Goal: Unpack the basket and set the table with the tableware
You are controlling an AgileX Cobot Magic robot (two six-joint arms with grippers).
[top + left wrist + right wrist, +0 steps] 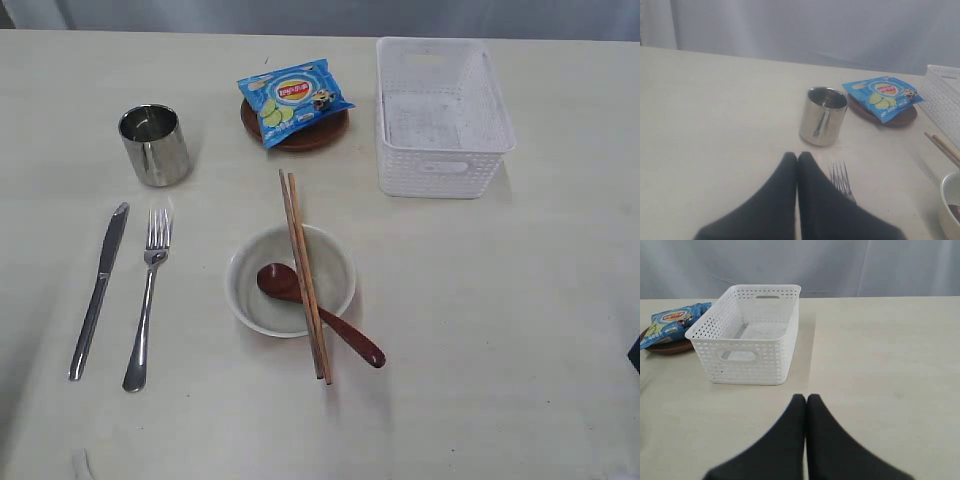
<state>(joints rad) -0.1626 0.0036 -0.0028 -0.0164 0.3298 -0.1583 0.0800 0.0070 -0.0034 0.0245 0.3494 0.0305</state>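
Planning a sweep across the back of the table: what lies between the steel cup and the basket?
Only the brown plate with the blue snack packet on it, plain in the exterior view.

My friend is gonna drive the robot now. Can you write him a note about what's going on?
Left gripper: shut, empty, near the fork.
Right gripper: shut, empty, facing the basket.
On the table: cup, knife, fork; spoon in the bowl, chopsticks across it; snack packet on the plate.
Done: basket looks empty.
Left: probably nothing.
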